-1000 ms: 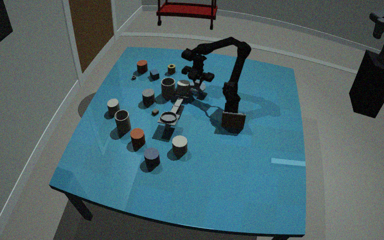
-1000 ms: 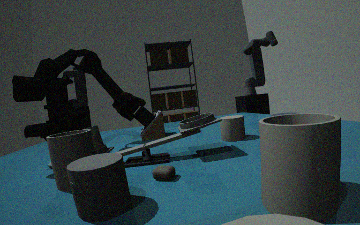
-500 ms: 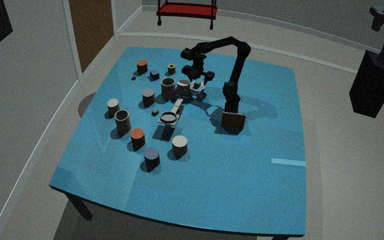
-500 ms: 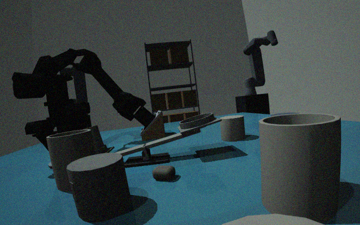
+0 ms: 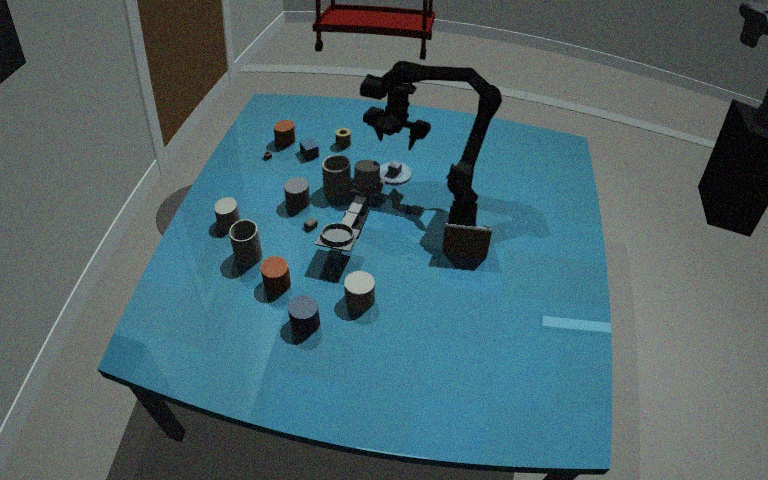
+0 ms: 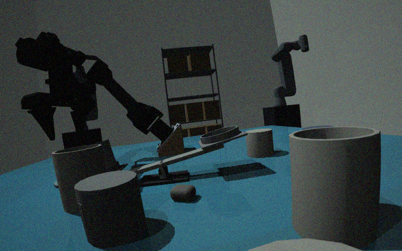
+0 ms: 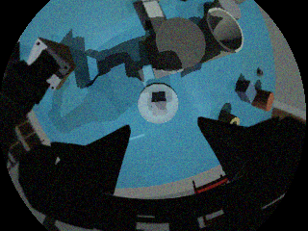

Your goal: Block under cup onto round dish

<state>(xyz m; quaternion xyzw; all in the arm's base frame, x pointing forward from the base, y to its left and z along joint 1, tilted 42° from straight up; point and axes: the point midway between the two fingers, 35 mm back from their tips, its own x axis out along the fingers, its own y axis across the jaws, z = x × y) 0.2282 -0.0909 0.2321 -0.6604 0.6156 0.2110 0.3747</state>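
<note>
A small block (image 5: 394, 167) (image 7: 159, 97) rests on the pale round dish (image 5: 405, 174) (image 7: 144, 110). My gripper (image 5: 396, 140) (image 6: 67, 135) (image 7: 164, 124) is open and empty, above the dish and clear of the block. The balance beam (image 5: 352, 215) (image 6: 180, 157) is tilted. A grey-brown cup (image 5: 367, 174) (image 6: 109, 152) (image 7: 180, 42) stands on its low end, beside the dish. The raised end carries an empty ring holder (image 6: 220, 137). No cup is above the dish. Which loose cylinder is the other cup, I cannot tell.
A tall open container (image 5: 336, 178) (image 6: 74, 177) (image 7: 226, 31) stands close beside the cup on the balance. A grey cylinder (image 5: 296, 195) (image 6: 111, 209), a pale one (image 5: 359, 291) (image 6: 259, 143) and an orange one (image 5: 275, 275) stand farther off. A yellow-topped ring (image 5: 343, 138) is behind.
</note>
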